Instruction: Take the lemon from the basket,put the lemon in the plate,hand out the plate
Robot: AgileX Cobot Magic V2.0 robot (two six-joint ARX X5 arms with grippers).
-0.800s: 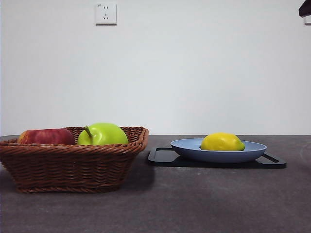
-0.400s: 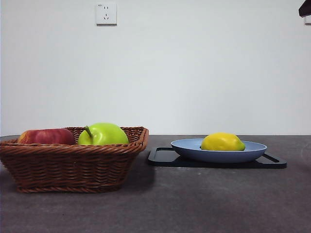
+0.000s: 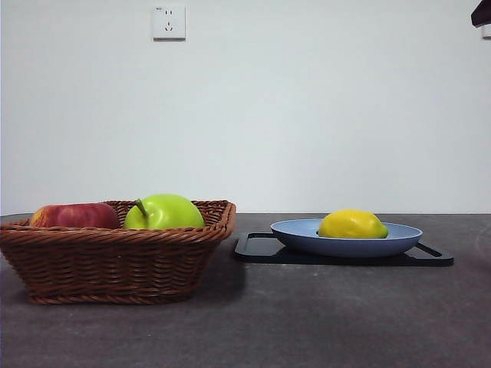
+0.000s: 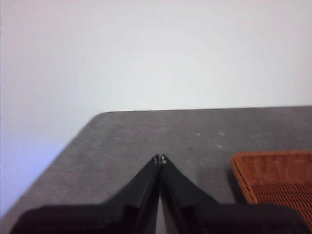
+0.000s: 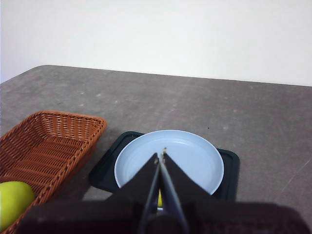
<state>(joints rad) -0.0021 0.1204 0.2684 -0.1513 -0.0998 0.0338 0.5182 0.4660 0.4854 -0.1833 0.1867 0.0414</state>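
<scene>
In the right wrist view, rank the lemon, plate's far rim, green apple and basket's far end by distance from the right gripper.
1. lemon, just past the shut right gripper, mostly hidden.
2. plate far rim, straight ahead.
3. green apple, off to the side in the basket.
4. basket far end, beyond the apple.

Left claw [image 4: 160,159], right claw [image 5: 160,153]: matte black, tapered wedge jaws, tiny pale tips.

In the right wrist view the shut jaws hid most of the lemon [image 5: 159,199]; the picture's edge cut the basket [image 5: 46,146].
</scene>
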